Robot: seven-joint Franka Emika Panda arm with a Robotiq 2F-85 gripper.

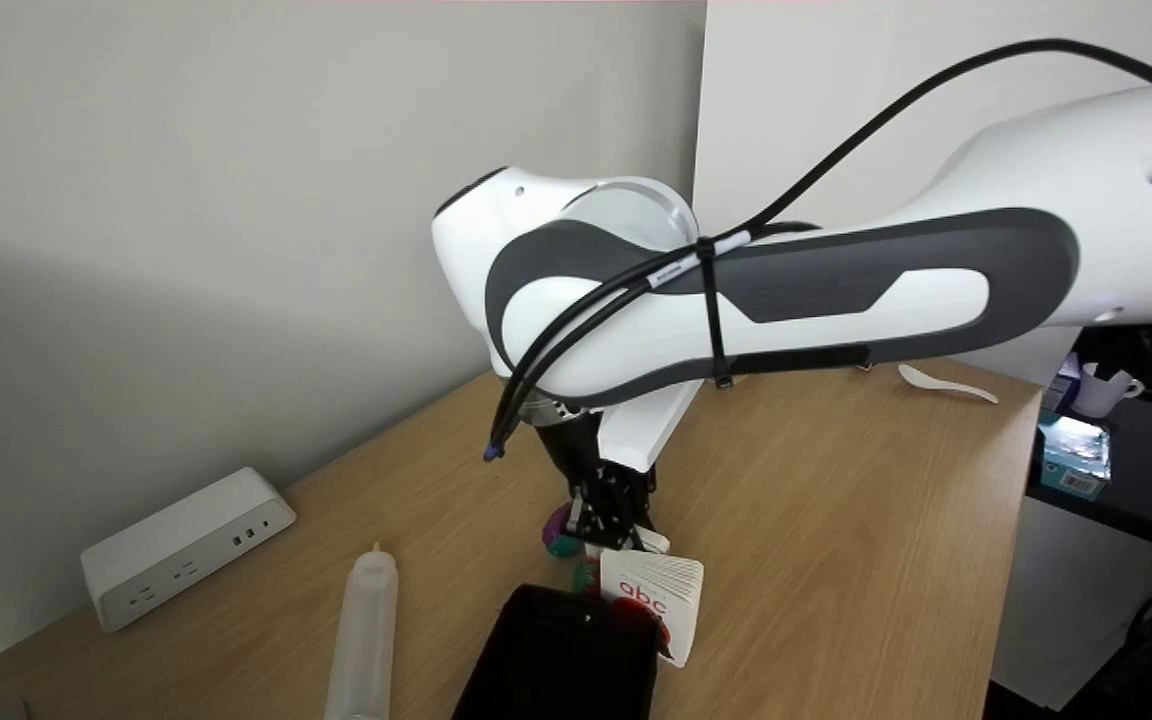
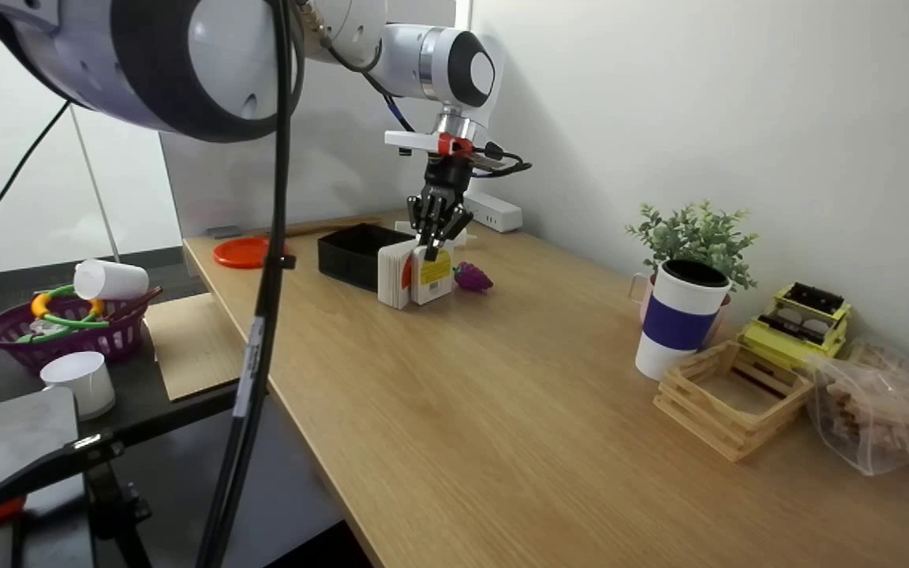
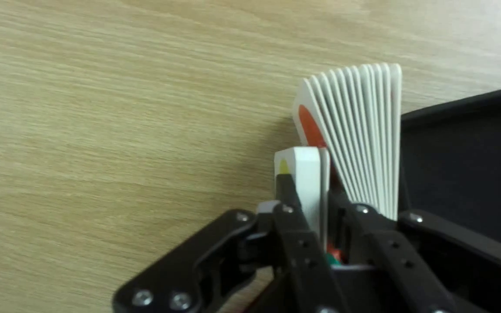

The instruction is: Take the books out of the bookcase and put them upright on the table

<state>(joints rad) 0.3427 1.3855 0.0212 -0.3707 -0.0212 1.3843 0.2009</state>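
Note:
Two small white books stand upright on the wood-grain table (image 2: 502, 410), side by side. The book with the red mark and "abc" on its cover (image 1: 658, 595) has its pages fanned out, as the wrist view of this fanned book (image 3: 357, 130) also shows. It is beside the bookcase (image 2: 356, 256), a low black box whose inside is dark in an exterior view. The yellow-marked book (image 3: 309, 174) is between the fingers of my gripper (image 2: 431, 251), which look pressed against both covers. The lower part of this book is hidden behind the fingers in the wrist view.
A purple toy (image 2: 472, 277) lies close by the yellow-marked book. Near the wall is a white power strip (image 1: 186, 550), with a white bottle (image 1: 364, 640) in front. A red plate (image 2: 241, 252) sits by the table edge; a tumbler (image 2: 679, 319) and wooden crate (image 2: 727, 402) stand farther along.

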